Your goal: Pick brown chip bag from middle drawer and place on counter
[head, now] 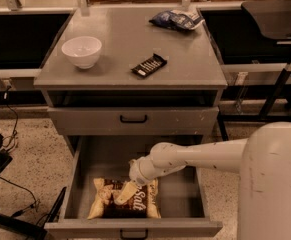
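My gripper [125, 193] sits low inside the open wide grey metal drawer [177, 186], its pale tip right over the pillow-shaped brown chip bag [141, 204] with the tan-cream edges and white cursive "Salt". It is spread fully open, not closed on the bag.

The bag lies flat on the drawer floor toward the front wall, left of the drawer's middle. Its long axis runs side to side, parallel to the drawer front. My tip is above the bag's middle, toward its rear edge, so the bag lies straight below me and a little toward the front, not off to either side. I judge the grasp is the step in hand, and a pinch across the short way would suit it best.

My white arm [200, 154] reaches in from the right, across the drawer's right wall. Above it is a shut grey drawer with a small black handle [133, 119].

The broad flat grey counter [190, 69] is up and behind, well apart from the bag, so the lift has to clear the shut drawer's face first. On the counter stand a white bowl [81, 50], a small black bar with white stripes [149, 65] and a blue-and-white snack bag [177, 20].
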Controlling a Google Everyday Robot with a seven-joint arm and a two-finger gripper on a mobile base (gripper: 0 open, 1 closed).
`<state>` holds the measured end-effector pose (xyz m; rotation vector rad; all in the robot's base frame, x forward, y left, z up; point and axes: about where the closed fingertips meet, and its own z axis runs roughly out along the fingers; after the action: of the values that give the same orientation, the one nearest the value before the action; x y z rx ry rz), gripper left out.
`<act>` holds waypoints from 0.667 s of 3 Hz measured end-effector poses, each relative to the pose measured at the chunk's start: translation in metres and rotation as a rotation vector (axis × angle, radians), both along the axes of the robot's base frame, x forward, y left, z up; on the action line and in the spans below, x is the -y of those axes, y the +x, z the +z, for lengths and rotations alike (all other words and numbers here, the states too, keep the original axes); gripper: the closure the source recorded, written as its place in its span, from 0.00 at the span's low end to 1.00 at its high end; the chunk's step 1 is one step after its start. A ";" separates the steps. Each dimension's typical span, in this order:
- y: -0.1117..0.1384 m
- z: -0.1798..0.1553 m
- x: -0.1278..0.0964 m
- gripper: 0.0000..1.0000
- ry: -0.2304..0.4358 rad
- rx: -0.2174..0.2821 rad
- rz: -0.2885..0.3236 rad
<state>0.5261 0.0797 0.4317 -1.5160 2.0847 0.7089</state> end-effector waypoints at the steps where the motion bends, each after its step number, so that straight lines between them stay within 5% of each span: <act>1: -0.001 -0.034 -0.008 0.00 -0.009 -0.027 0.004; 2: -0.003 -0.053 -0.019 0.19 -0.018 -0.033 0.034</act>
<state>0.5229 0.0985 0.3784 -1.5636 2.0991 0.7343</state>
